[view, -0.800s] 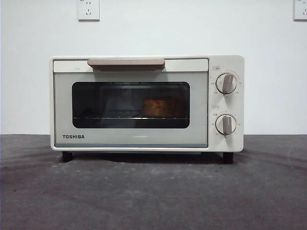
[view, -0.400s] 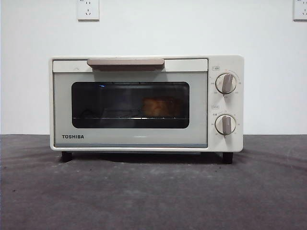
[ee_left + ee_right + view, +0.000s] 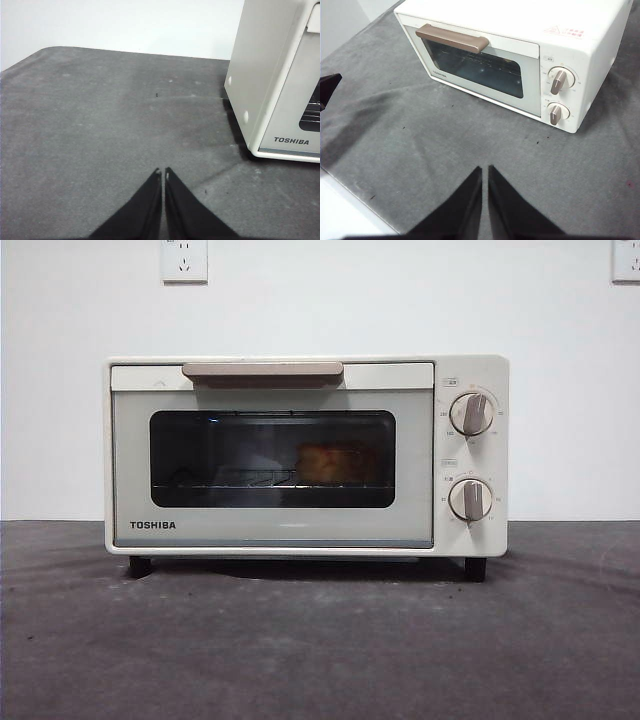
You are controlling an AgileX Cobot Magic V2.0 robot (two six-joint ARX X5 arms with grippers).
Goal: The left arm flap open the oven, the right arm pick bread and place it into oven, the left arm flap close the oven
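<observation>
The oven [image 3: 306,455] door sits shut as before, bread [image 3: 335,464] inside; left gripper [image 3: 163,174] and right gripper [image 3: 485,171] clenched, empty, clear of the oven

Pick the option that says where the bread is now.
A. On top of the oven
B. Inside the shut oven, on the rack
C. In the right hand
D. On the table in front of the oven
B: the bread shows through the window of the shut oven, on the wire rack.

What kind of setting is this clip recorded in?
Probably a lab or test bench, not a real kitchen: a TOSHIBA toaster oven stands alone on a table covered in dark grey cloth, against a bare white wall with power sockets.
</observation>
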